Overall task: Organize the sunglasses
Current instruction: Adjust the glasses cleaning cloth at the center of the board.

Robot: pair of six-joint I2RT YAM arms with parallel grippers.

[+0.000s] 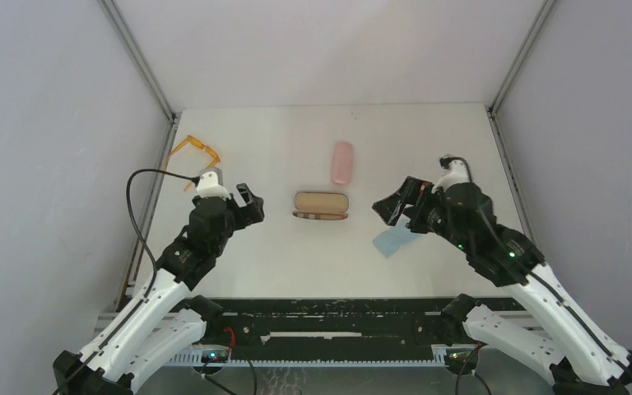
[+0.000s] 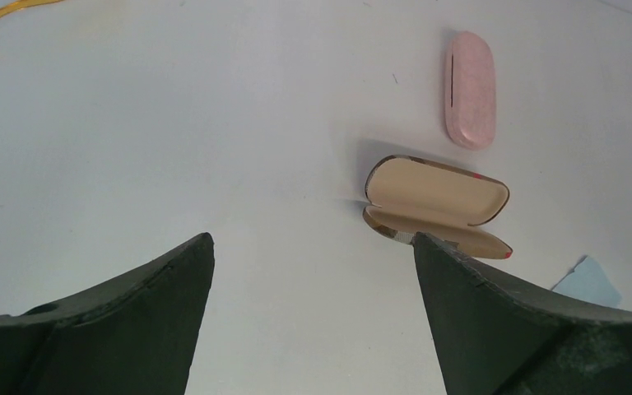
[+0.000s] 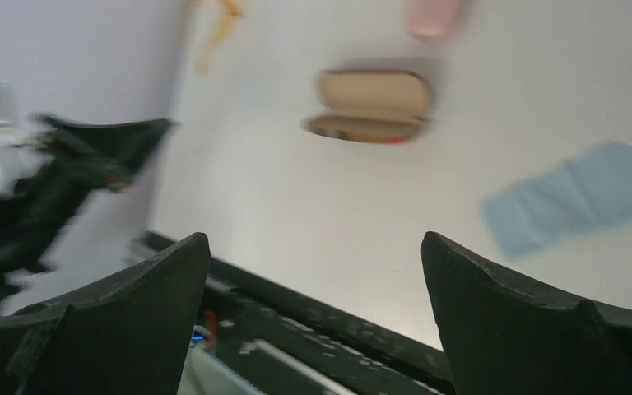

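Nearest the camera, both arms rise from their bases at the table's front edge and lean forward over it. The left arm runs up from the lower left, elbow bent, its wrist turned inward toward the middle of the table. The right arm mirrors it from the lower right, forearm slanting up and left.

The left gripper hangs above bare tabletop with its jaws spread wide and nothing between them. The right gripper is likewise splayed wide and empty; its wrist view is smeared, but the gap between the dark fingers is plain.

Just below and beside the right gripper in the top view lies a light-blue cloth, flat on the table and partly hidden by the arm. Between the two grippers sits an open tan case — lid tipped back, pale lining showing, no contents visible. Beyond it, a little to the right and apart from it, a pink case lies closed, its long side running away from the arms.

Farthest off, at the table's far left edge by the wall, rest the orange sunglasses — well apart from both grippers and from both cases. In the left wrist view only a thin orange sliver of them shows at the top left corner.
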